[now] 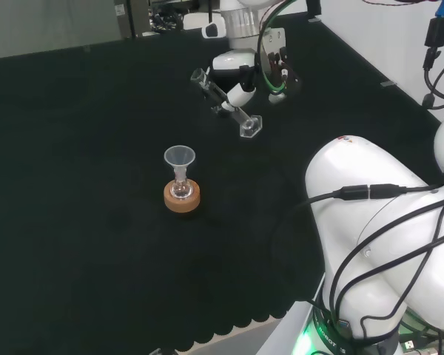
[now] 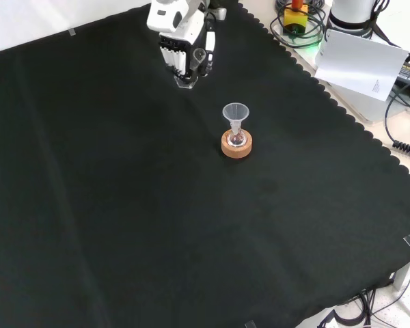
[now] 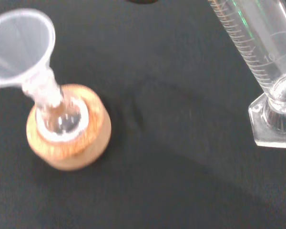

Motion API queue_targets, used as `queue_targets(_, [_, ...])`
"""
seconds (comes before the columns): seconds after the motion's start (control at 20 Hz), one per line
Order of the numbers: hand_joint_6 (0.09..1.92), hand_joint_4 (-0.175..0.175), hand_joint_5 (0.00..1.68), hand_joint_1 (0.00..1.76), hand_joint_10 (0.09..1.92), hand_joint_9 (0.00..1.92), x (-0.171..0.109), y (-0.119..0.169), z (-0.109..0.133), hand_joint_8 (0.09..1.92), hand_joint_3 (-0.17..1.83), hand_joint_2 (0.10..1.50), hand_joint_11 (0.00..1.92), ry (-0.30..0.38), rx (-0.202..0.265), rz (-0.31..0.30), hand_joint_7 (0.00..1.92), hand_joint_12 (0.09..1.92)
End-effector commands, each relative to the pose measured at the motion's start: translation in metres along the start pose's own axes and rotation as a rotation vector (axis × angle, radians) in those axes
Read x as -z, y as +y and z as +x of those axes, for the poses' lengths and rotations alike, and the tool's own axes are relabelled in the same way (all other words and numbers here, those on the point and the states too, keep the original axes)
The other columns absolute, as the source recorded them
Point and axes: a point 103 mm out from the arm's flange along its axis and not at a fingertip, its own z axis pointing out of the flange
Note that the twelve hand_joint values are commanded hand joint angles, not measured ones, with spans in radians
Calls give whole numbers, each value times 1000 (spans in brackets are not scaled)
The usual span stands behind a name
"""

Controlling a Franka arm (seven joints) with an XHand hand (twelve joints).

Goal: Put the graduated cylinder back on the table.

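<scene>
Fingers of the hand [image 1: 234, 81] are curled round the graduated cylinder [image 1: 226, 103], gripping it about mid-tube. In the head view the cylinder is tilted, its open mouth up and to the left, its hexagonal foot [image 1: 250, 127] down and to the right. Whether the foot touches the black cloth [image 1: 74, 185] cannot be told; the tilt suggests that at most one edge of it does. The hand and cylinder are toward the far edge of the bench in the head view, and near the top edge of the cloth in the front view, where the hand [image 2: 183, 51] hides most of the tube.

Procedure for the step in hand, as judged from this position:

1. Rotate the wrist until the tube is upright and the foot [image 3: 276, 125] is level with the cloth. Releasing a tilted cylinder is likely to tip it; it is tall on a narrow foot.
2. Lower straight down until the whole foot rests flat.
3. Uncurl the fingers only after the foot is seated, then withdraw the hand upward without brushing the tube.

Clearance: a funnel [image 1: 179, 158] sits in a small flask on a cork ring stand [image 1: 182, 197], nearer the middle of the cloth and well apart from the cylinder. Bare cloth surrounds the foot, so no sideways shift appears necessary.

The soft cloth may let the foot rock; confirm that the cylinder stands steady before the fingers clear it.
</scene>
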Motion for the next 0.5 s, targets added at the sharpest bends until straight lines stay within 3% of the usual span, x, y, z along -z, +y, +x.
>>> queue_targets(0.05, [1032,-163,971,1147,87,1409,-2,22,-26,406,8,1123,1282,62,41,-105,1184,701])
queue_targets(0.5, [1032,-165,971,1148,87,1409,-14,51,-59,403,7,1123,1283,168,60,-192,1186,701])
